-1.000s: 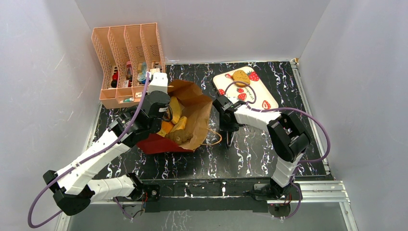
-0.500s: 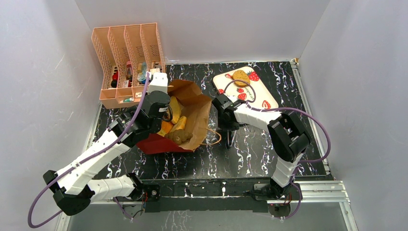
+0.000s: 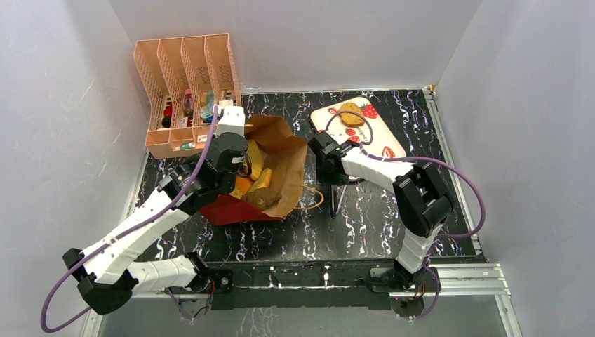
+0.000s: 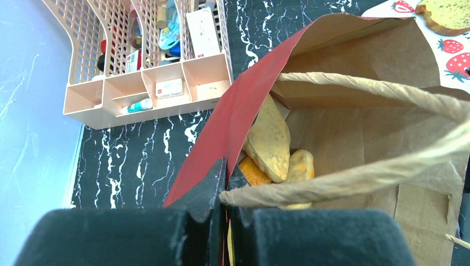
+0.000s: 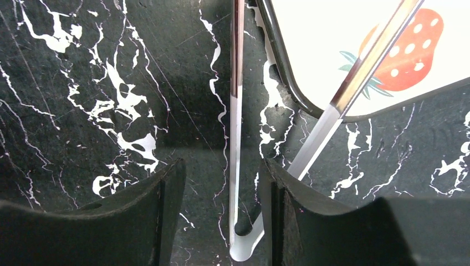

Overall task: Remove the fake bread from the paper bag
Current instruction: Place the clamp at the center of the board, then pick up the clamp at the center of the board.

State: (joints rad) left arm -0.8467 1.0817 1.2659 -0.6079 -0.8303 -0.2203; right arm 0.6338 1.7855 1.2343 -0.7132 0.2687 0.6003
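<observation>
Here the left claw is clamped on the red rim and cord handle of the bag, left of the table's middle, with bread inside. The right claw stands half open, gripping nothing, with one arm of the tongs loose between its fingers, beside the tray.

No words or numbers can be read anywhere. Small labels are seen on the little boxes kept in the peach organiser, but the print is too tiny and blurred to be made out.
</observation>
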